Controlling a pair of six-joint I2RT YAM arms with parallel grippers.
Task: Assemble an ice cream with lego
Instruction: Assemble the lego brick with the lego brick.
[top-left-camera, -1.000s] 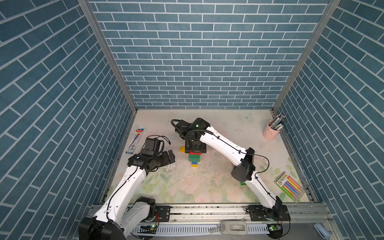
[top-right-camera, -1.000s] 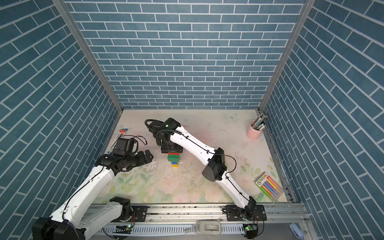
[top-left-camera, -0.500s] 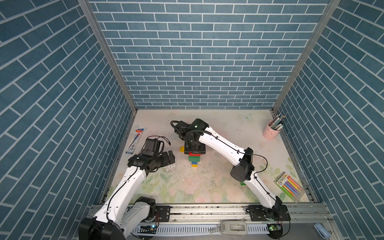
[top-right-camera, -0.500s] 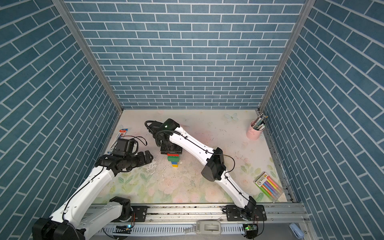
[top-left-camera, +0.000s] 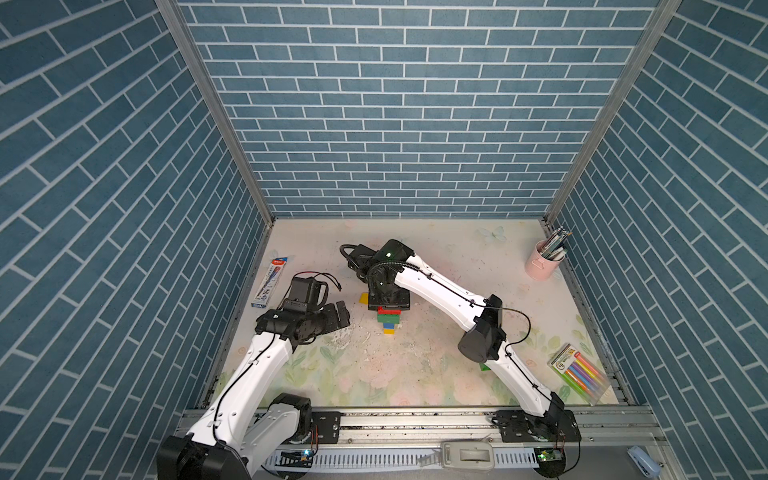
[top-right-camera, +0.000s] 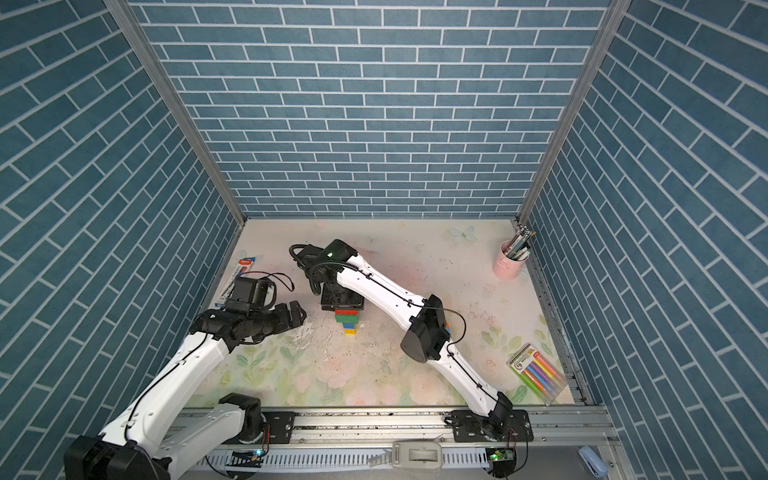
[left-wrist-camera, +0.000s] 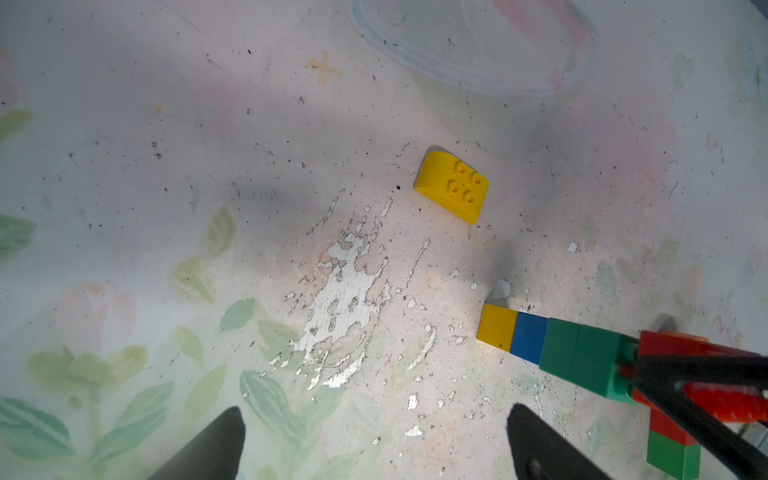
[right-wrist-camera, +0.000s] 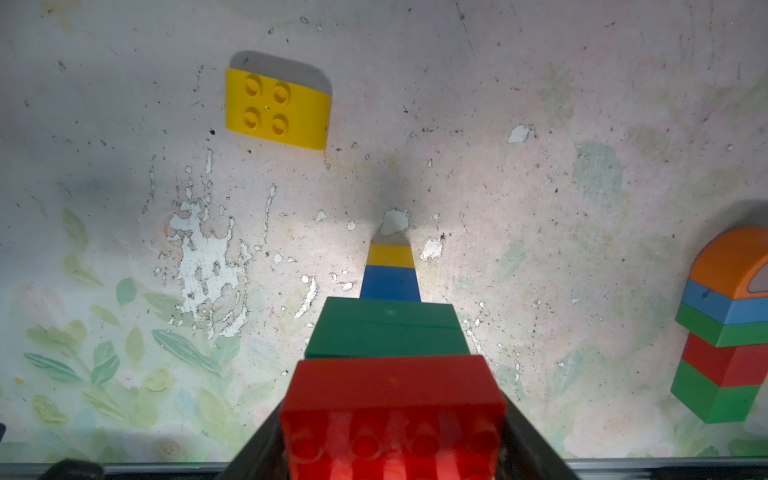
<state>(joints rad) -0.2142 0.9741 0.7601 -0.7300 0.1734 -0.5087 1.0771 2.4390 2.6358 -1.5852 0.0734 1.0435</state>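
A lego stack (top-left-camera: 389, 321) stands on the mat in both top views: yellow at the base, then blue, green and a red brick (right-wrist-camera: 392, 399) on top. My right gripper (right-wrist-camera: 392, 424) is shut on that red brick from above, its black fingers (left-wrist-camera: 698, 382) on either side. A loose yellow round-topped brick (right-wrist-camera: 277, 109) lies studs up behind and left of the stack, also seen as a yellow brick (left-wrist-camera: 451, 186). My left gripper (left-wrist-camera: 376, 436) hovers open and holds nothing, left of the stack. A second lego stack (right-wrist-camera: 723, 328), orange-topped, lies on its side under the right arm.
A pink cup of pens (top-left-camera: 542, 266) stands at the back right. A pack of coloured markers (top-left-camera: 579, 372) lies at the front right, and a pen pack (top-left-camera: 270, 282) by the left wall. A worn white patch (left-wrist-camera: 340, 291) marks the mat.
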